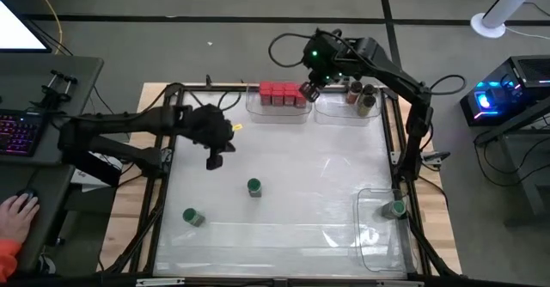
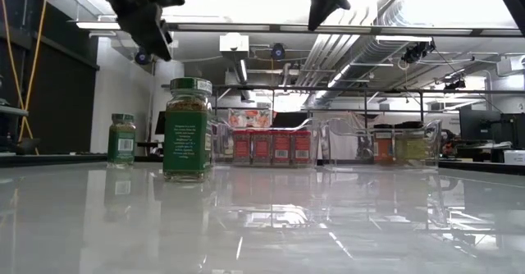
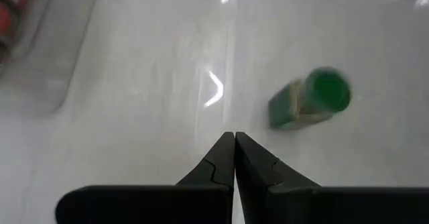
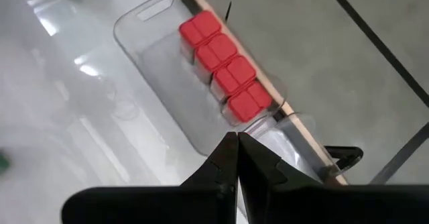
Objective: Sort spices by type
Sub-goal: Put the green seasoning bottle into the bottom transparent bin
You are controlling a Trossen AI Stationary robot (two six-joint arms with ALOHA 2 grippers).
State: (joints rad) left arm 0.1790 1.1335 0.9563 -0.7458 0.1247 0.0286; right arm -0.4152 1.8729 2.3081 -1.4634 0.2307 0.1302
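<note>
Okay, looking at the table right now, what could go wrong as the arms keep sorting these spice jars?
1. The left gripper is shut above the table near a green-capped jar; descending without opening could knock it over.
2. The right gripper hovers shut at the end of the red-capped jars in their clear bin; dropping there might jostle the row.
3. Another green-capped jar stands in the table's left front part, where a nudge might tip it over.

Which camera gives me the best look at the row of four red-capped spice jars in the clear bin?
The right wrist view: the four red square-capped jars sit unobstructed from above in their clear plastic bin. The high view shows them small at the table's far edge. The low view shows their sides, far off. The left wrist view catches only a blurred red sliver.
</note>
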